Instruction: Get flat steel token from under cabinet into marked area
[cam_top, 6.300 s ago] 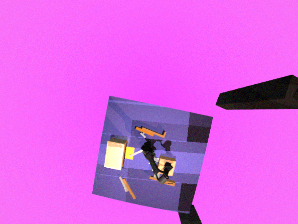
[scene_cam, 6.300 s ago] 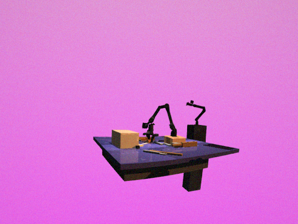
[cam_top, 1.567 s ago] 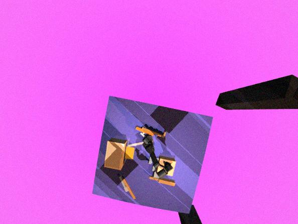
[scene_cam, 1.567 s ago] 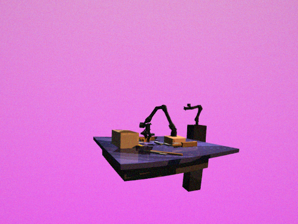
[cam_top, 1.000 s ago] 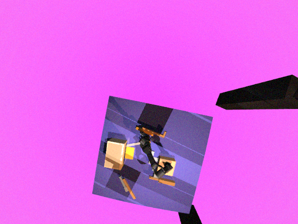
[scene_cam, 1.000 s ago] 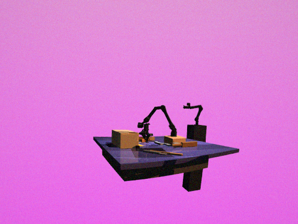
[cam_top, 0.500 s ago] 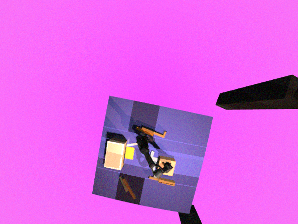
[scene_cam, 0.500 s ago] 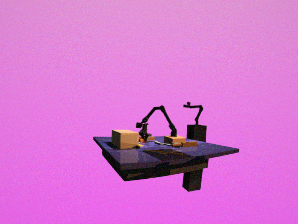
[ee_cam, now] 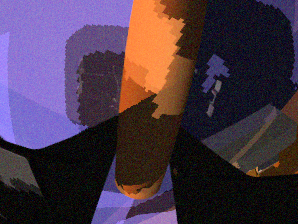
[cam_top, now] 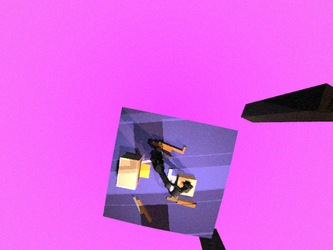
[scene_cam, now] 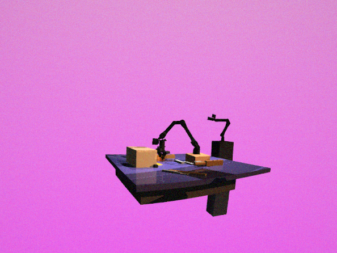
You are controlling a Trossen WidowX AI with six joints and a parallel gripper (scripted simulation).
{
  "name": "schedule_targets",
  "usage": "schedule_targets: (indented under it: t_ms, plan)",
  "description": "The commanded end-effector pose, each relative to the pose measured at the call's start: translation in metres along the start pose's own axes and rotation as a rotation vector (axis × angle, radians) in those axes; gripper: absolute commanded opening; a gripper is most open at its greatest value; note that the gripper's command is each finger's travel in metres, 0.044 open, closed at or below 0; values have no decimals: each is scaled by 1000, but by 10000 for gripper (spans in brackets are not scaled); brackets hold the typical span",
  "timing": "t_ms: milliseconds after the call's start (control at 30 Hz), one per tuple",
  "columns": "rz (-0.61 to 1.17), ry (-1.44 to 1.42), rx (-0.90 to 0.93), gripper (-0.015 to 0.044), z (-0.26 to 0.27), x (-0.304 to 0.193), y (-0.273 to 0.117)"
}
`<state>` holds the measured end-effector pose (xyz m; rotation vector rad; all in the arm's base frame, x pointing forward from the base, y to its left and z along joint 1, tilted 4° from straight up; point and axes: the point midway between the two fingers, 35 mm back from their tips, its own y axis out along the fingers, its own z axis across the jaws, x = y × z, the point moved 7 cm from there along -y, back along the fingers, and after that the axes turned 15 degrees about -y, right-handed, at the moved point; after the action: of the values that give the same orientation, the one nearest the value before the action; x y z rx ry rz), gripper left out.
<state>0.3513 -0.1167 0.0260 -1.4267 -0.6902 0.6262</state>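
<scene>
The tan cabinet point(cam_top: 127, 173) point(scene_cam: 146, 157) stands at the table's left side. The yellow marked area point(cam_top: 145, 171) point(scene_cam: 159, 164) lies against its front. My gripper point(cam_top: 157, 160) point(scene_cam: 162, 157) point(ee_cam: 146, 127) points down in front of the cabinet, beside the marked area, and is shut on a rounded orange handle point(ee_cam: 150, 60). A pale thin strip point(cam_top: 146, 161), seemingly the held tool's blade, runs from under the hand to the cabinet's front; I cannot tell whether its tip is underneath. The steel token cannot be made out in any view, and the vent slots do not show.
A long orange piece with a hooked end point(cam_top: 175, 149) lies beyond the hand. An orange and grey stick point(cam_top: 144, 211) point(scene_cam: 184, 172) lies on the near side. More orange pieces point(cam_top: 186, 203) point(scene_cam: 214, 163) and a white piece point(cam_top: 170, 174) lie by the arm's base block point(cam_top: 191, 190) point(scene_cam: 197, 157).
</scene>
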Motion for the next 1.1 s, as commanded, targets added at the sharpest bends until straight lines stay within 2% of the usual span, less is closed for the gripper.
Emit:
schedule_targets:
  t_ms: [0,1067]
  plan:
    - [-2,1,-3,0,-3,7,0]
    - [-5,1,-4,0,-15,46,-1]
